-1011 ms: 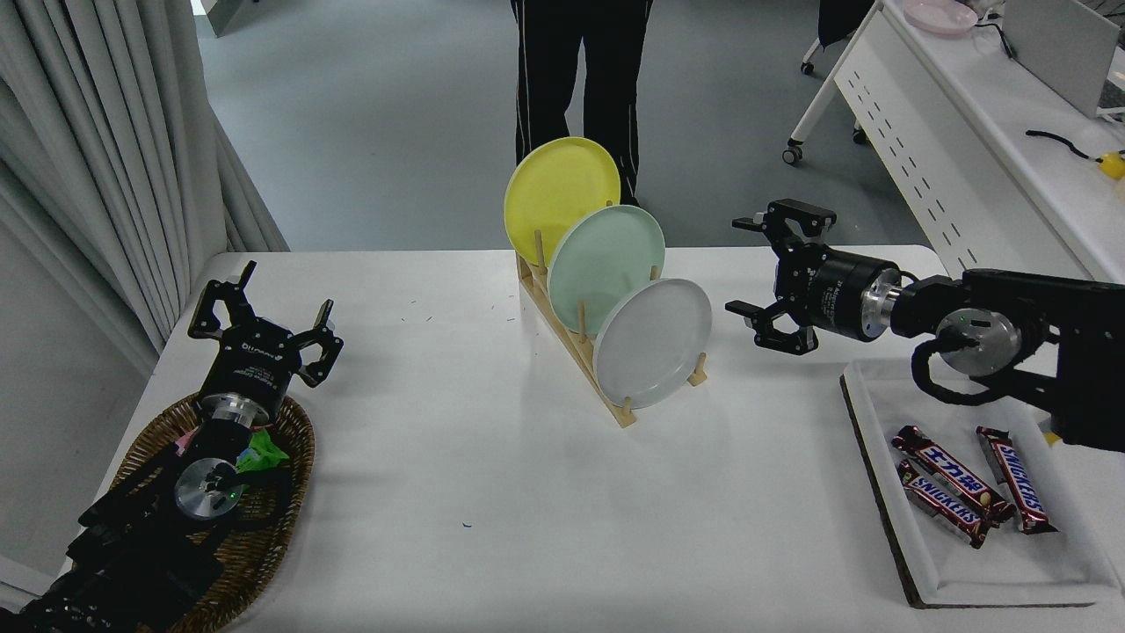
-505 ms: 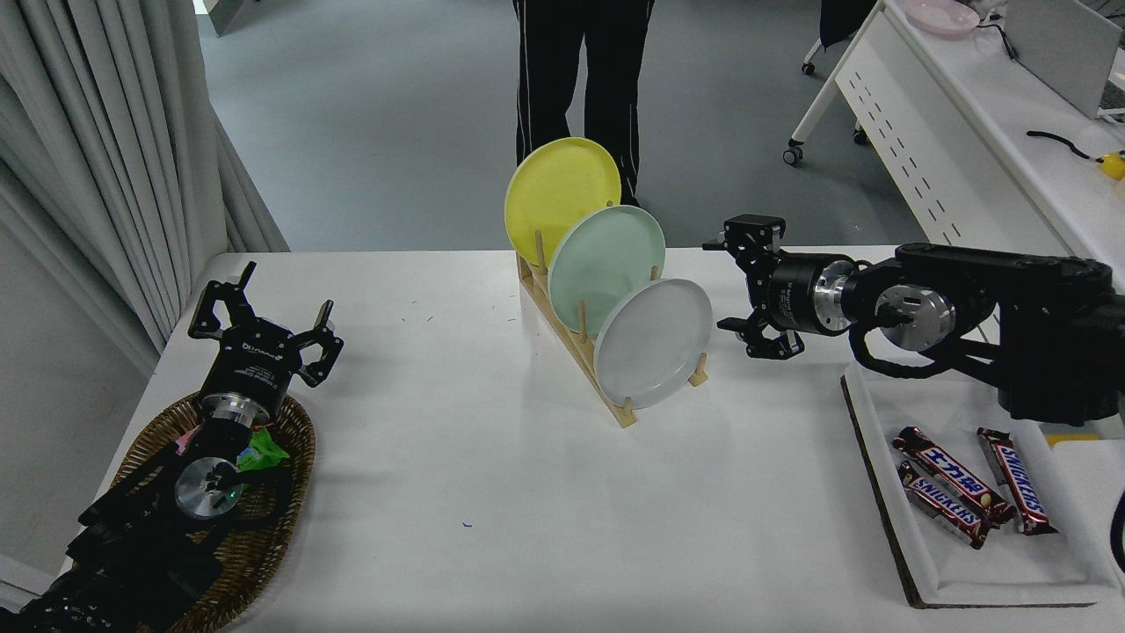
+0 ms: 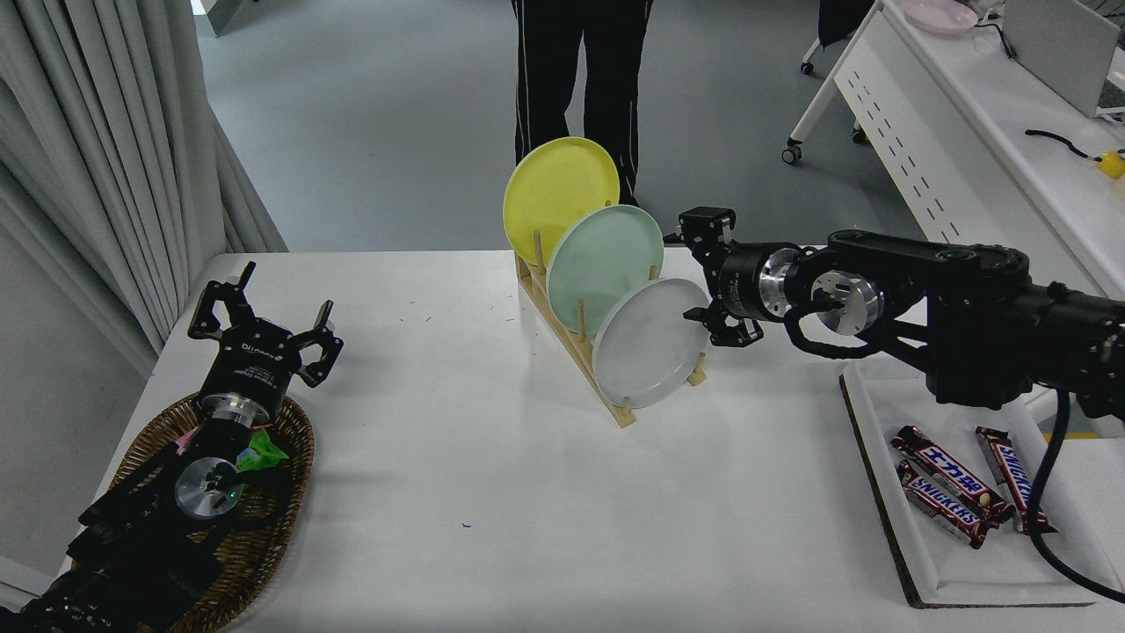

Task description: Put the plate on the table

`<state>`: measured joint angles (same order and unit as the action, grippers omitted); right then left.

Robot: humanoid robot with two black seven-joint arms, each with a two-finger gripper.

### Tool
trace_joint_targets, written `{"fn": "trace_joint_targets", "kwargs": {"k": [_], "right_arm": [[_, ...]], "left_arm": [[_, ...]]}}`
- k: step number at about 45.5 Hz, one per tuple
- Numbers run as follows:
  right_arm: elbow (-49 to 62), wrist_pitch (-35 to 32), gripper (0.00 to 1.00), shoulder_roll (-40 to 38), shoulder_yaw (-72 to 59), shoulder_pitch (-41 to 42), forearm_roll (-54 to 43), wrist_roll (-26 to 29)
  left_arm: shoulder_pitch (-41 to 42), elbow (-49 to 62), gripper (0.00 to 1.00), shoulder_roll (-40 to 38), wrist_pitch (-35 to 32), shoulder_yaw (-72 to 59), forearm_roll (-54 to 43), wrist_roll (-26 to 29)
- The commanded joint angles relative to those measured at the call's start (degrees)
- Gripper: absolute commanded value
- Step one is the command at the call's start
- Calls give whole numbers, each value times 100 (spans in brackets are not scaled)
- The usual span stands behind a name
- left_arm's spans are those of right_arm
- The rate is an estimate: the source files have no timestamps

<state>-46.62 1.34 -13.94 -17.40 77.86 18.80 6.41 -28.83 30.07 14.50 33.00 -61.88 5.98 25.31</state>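
At the far left, pale curtains (image 3: 105, 158) hang beside the white counter (image 3: 492, 492). The left gripper (image 3: 264, 321) is parked at the lower left, its arm lying over a wicker basket (image 3: 281, 475) that holds a green wrapper (image 3: 261, 450); its fingers (image 3: 327, 330) are spread wide, grasping nothing.

Near the counter's middle stands a wooden rack (image 3: 576, 352) with upright pegs, running from the far edge toward the camera. Three plates lean in it on edge: a yellow plate (image 3: 554, 193) farthest back, a mint green plate (image 3: 598, 264) in front of it, and the plate (image 3: 646, 343), pale grey-white, in the nearest slot. Each one overlaps the one behind it. Behind the rack, past the counter's far edge, a person (image 3: 580, 79) in dark trousers stands on the grey floor.

The right gripper (image 3: 703, 277) reaches in from the right, pointing leftward at the rack. Its fingers (image 3: 703, 227) are released, one high and one low, and the plate's upper right rim lies at the gap between them. The lower finger sits just beside or against that rim; contact cannot be told. The upper finger stands just beside the mint green plate's right edge.

Farther right, a white tray (image 3: 888, 440) with a dark edge lies on the counter, holding three Snickers bars (image 3: 958, 488). A white perforated-panel desk (image 3: 923, 149) stands at the upper right.
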Motion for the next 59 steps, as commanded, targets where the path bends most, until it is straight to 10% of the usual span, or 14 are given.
{"fn": "trace_joint_targets", "kwargs": {"k": [1, 23, 59], "right_arm": [[232, -11, 100, 252, 131, -174, -25, 36], [338, -38, 99, 287, 527, -289, -25, 53], [329, 7, 56, 278, 747, -420, -25, 62]], "left_arm": [[0, 7, 100, 0, -4, 0, 0, 0], [0, 7, 100, -8, -4, 0, 0, 0], [0, -1, 100, 0, -4, 0, 0, 0]]}}
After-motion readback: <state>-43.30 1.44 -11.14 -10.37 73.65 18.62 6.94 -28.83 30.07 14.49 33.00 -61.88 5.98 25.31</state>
